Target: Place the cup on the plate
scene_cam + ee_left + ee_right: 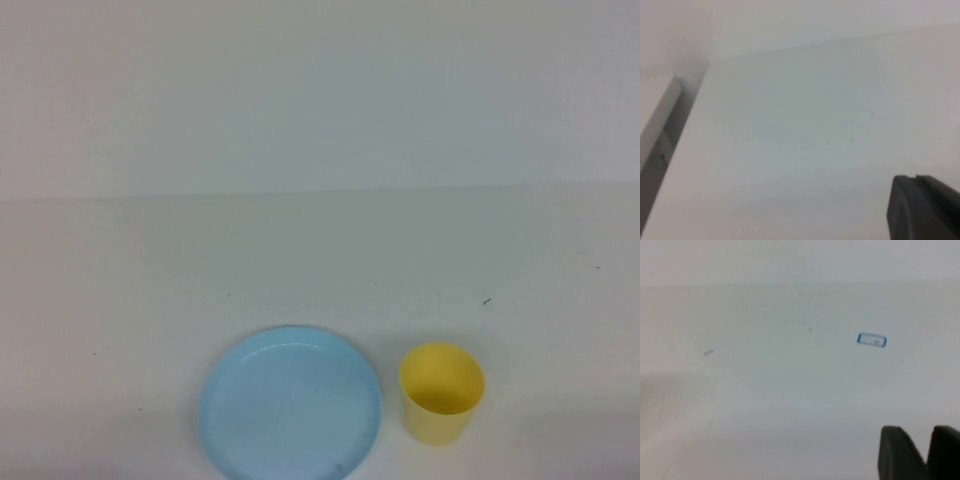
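Observation:
The yellow cup point(441, 392) stands upright on the white table near its front edge. The light blue plate point(290, 403) lies just to its left, with a small gap between them, and nothing is on it. Neither arm appears in the high view. In the left wrist view my left gripper point(915, 178) hangs over bare table, its dark fingers pressed together and shut on nothing. In the right wrist view my right gripper point(922, 432) is also over bare table, with a narrow empty gap between its fingers. Cup and plate show in neither wrist view.
The white table meets a white wall at the back point(320, 192). A small dark speck point(487, 301) lies behind the cup. The right wrist view shows a small blue rectangular mark point(871, 340) on the table. The left wrist view shows a table edge point(687, 125).

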